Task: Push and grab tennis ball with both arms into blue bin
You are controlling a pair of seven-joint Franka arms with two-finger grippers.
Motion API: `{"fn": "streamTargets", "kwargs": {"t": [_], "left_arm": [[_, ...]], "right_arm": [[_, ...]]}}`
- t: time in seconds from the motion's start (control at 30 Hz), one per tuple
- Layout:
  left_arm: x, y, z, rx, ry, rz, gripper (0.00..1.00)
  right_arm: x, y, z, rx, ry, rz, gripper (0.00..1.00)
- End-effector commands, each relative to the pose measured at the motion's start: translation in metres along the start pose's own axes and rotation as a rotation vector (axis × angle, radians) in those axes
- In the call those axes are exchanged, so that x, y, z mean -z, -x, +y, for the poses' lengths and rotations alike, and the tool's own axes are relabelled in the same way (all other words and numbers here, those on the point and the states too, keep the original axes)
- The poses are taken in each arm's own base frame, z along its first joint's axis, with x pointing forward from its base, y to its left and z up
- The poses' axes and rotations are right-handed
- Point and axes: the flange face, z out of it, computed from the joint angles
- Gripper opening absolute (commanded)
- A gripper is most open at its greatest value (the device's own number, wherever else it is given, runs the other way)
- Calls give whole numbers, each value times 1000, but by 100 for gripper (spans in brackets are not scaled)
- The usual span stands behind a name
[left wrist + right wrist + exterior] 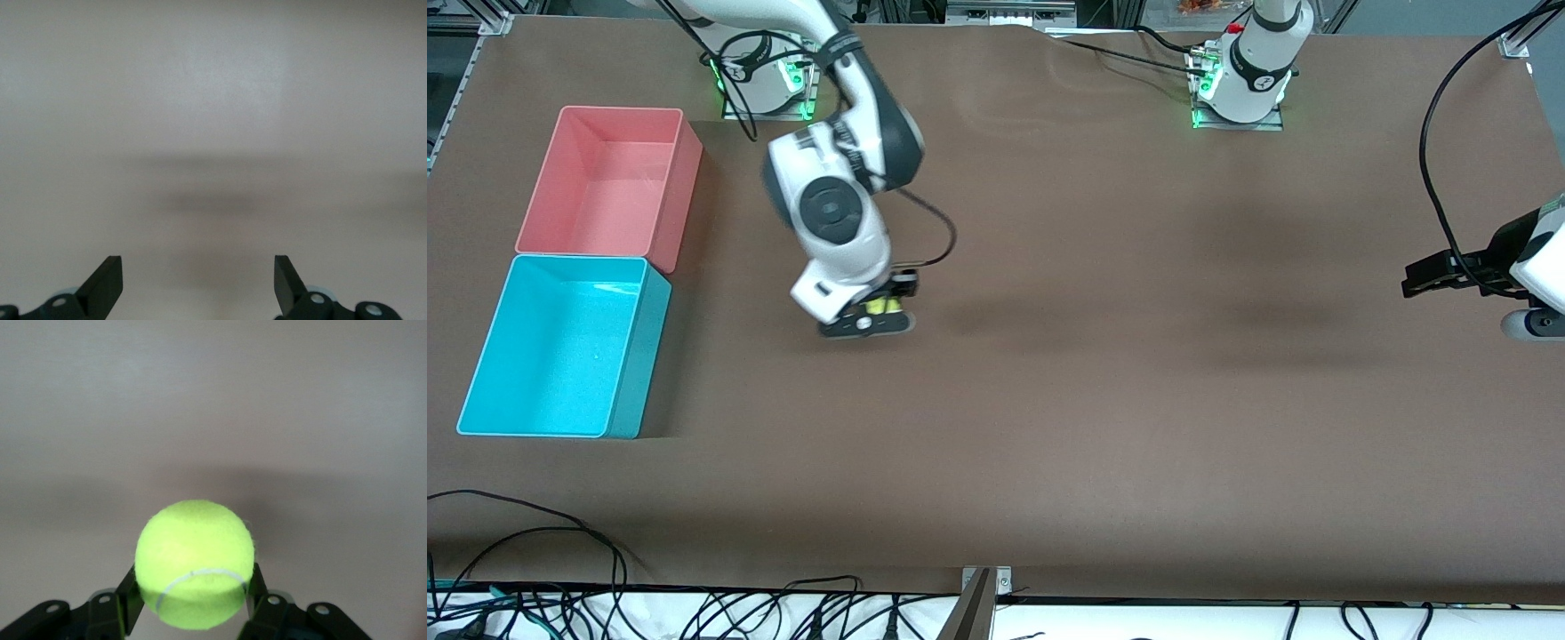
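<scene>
- Front view: the right gripper point(869, 317) was clenched on the tennis ball point(879, 307), of which only slivers of yellow-green showed between the black fingers. It hung over bare table at about 3 o'clock from the blue bin point(624, 356), apart from the bin's wall. I judged the ball was gripped rather than pushed because the bin's walls stand too high to roll it in.
- Front view: the blue bin sat nearer the camera than the pink bin point(678, 191), the two touching end to end toward the right arm's end of the table. The blue bin looked empty, so the drop was not yet made. Open brown table lay between gripper and rim, which gave a free path toward 9 o'clock; the ball would need to pass over the near wall.
- Front view: the left gripper point(1423, 277) waited over the table's edge at the left arm's end, well apart from the ball.
- Left wrist view: the left gripper's fingers point(105, 287) stood spread and held nothing, plain surface below.
- Right wrist view: the ball sat pinched between both pads, its seam curving low, clear of the surface beneath.
</scene>
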Motion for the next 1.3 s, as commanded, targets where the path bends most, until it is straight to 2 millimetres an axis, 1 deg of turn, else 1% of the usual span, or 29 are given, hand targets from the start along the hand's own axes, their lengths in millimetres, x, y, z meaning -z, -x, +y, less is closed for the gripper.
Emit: {"fn": "streamTargets", "kwargs": {"t": [0.0, 0.1, 0.2, 0.3, 0.37, 0.4, 0.5, 0.63, 0.7, 0.8, 0.87, 1.03, 1.17, 1.23, 1.27], "left_arm": [[8, 1, 0, -24, -20, 0, 100], [8, 1, -1, -23, -22, 0, 100], [8, 1, -1, -23, -22, 0, 100], [8, 1, -1, -21, -22, 0, 100], [8, 1, -1, -21, -22, 0, 100], [8, 1, -1, -21, -22, 0, 100], [8, 1, -1, -21, -22, 0, 100], [8, 1, 0, -20, -20, 0, 100], [8, 1, 0, -20, -20, 0, 100], [8, 1, 1, -21, -20, 0, 100], [8, 1, 1, -23, -20, 0, 100], [8, 1, 2, -23, -17, 0, 100], [8, 1, 2, -23, -11, 0, 100], [8, 1, 2, -22, -9, 0, 100], [8, 1, 2, -22, -9, 0, 100]], "right_arm": [[18, -6, 36, 19, -17, -49, 27], [25, -11, 52, 3, -39, -54, 27], [32, -14, 74, 8, -36, -74, 27], [44, -14, 80, 24, -50, -76, 27], [49, -13, 95, 11, -61, -81, 27], [50, -14, 106, -3, -66, -89, 27], [53, -11, 124, -16, -77, -119, 27], [54, -11, 163, -23, -110, -136, 27], [50, -8, 189, -29, -121, -143, 27], [52, -2, 222, -26, -119, -137, 27], [54, 0, 248, -27, -105, -133, 27], [54, 9, 304, 58, -77, -121, 27], [41, 23, 358, 122, -35, -113, 27], [31, 29, 382, 148, -26, -103, 27], [27, 31, 389, 153, -26, -98, 27]]}}
